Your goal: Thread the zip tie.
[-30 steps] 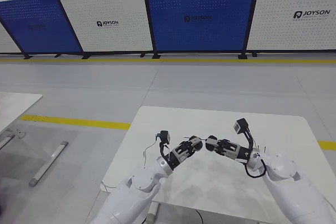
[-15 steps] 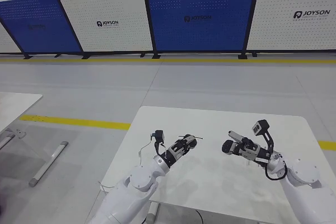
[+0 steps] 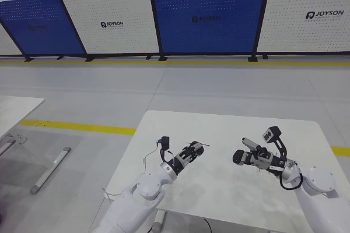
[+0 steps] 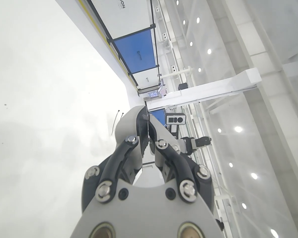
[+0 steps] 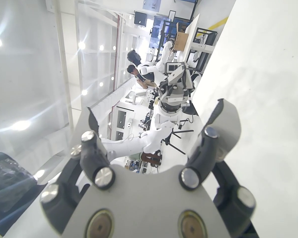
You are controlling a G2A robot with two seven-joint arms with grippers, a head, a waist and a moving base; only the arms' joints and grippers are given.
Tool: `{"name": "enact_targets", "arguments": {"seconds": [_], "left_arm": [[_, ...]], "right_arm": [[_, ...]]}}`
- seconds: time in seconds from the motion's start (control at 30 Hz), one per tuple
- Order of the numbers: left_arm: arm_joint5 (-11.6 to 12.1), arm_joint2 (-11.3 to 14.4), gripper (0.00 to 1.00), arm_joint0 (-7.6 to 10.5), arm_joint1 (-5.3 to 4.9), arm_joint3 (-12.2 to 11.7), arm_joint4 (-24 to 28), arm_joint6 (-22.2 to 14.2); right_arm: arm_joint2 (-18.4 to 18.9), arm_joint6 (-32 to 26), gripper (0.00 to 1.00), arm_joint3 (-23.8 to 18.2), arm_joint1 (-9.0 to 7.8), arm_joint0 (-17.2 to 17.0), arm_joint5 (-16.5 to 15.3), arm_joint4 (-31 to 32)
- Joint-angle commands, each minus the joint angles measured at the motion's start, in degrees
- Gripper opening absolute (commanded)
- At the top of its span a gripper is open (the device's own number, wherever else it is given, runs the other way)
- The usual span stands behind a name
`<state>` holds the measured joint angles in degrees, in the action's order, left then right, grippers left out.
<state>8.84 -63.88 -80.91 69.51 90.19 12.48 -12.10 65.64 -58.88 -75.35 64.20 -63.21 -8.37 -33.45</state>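
Fingers of the left gripper are pinched narrow on a thin black strip, taken to be the zip tie, which sits edge-on between the pads. Its head and tail can't be told apart. Right gripper has its fingers spread wide with nothing between them. In the top view the two grippers face each other above the white table, well apart.

Step judged: the right side has opened and drawn back from the left, whether threading is done can't be told. To do it well, the left should hold the tie steady with the head's slot turned toward the right gripper. The right should grip the tail close to its tip so it doesn't flex, line it up straight with the slot, then feed it slowly. The strip looks thin and springy, so it will likely bow away if pushed off-axis.

Room: the gap between the grippers allows a straight approach. The ends of the held tie stick out just beside the left gripper, so wrists should keep clear to avoid sweeping them. The table's near edge runs under both forearms, so any drop is best kept toward the middle
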Motion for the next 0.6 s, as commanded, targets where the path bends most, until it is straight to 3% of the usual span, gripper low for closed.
{"name": "enact_targets", "arguments": {"seconds": [0.0, 0.07, 0.2, 0.57], "left_arm": [[0.67, -0.65, 0.0, -0.12, -0.22, -0.16, -0.8, -1.24], [0.79, -1.82, 0.0, -0.41, -0.51, 0.17, 2.16, -5.1], [-2.39, -5.96, 0.0, -1.8, -1.75, 1.63, 12.25, -21.01], [-2.78, -6.73, 0.0, -2.07, -1.91, 1.86, 13.32, -21.98]], "right_arm": [[0.0, 0.0, 1.0, 0.0, 0.0, 0.0, 0.0, 0.0], [0.0, 0.0, 1.0, 0.0, 0.0, 0.0, 0.0, 0.0], [0.0, 0.0, 1.0, 0.0, 0.0, 0.0, 0.0, 0.0], [0.0, 0.0, 1.0, 0.0, 0.0, 0.0, 0.0, 0.0]]}}
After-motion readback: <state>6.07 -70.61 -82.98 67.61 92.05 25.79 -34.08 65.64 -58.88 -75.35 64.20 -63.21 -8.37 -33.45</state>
